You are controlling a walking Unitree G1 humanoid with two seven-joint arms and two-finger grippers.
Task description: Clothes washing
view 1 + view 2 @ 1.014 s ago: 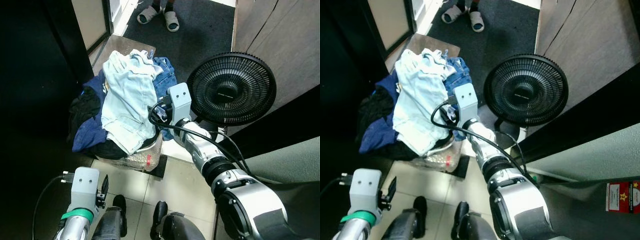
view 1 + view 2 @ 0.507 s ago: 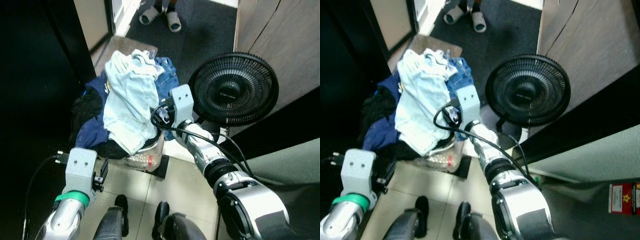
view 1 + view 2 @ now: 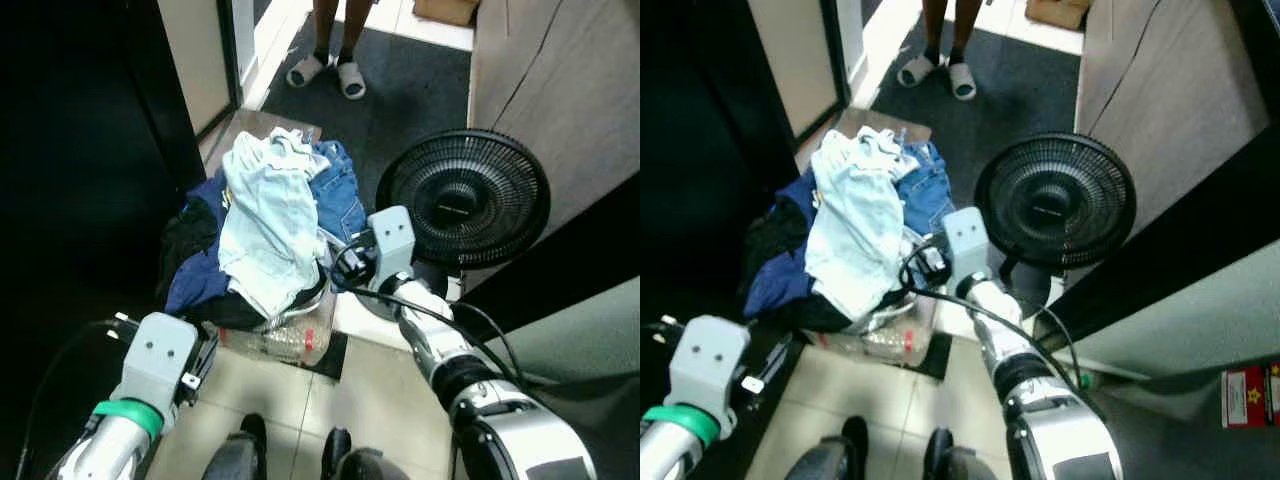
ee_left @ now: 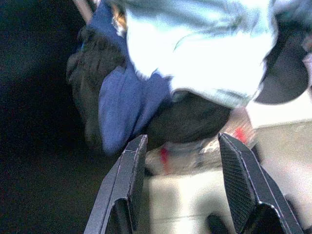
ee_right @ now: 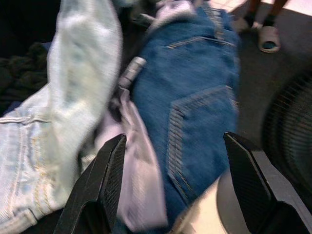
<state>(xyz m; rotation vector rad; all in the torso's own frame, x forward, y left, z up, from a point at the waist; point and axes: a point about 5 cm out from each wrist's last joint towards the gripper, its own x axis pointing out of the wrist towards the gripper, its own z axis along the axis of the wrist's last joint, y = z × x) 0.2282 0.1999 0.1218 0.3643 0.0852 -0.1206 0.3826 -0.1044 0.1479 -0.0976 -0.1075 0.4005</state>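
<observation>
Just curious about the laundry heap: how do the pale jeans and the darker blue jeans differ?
The pale jeans are washed-out light blue and draped over the top of the pile; the dark blue jeans are deeper in colour and lie at the pile's side nearest the fan. Both are crumpled denim.

The person (image 3: 330, 45) is cut off above the shins by the picture's top edge. The basket (image 3: 285, 335) is mostly buried under the clothes pile (image 3: 265, 225). Both wrist views are smeared, but the pile's edges can still be made out.
</observation>
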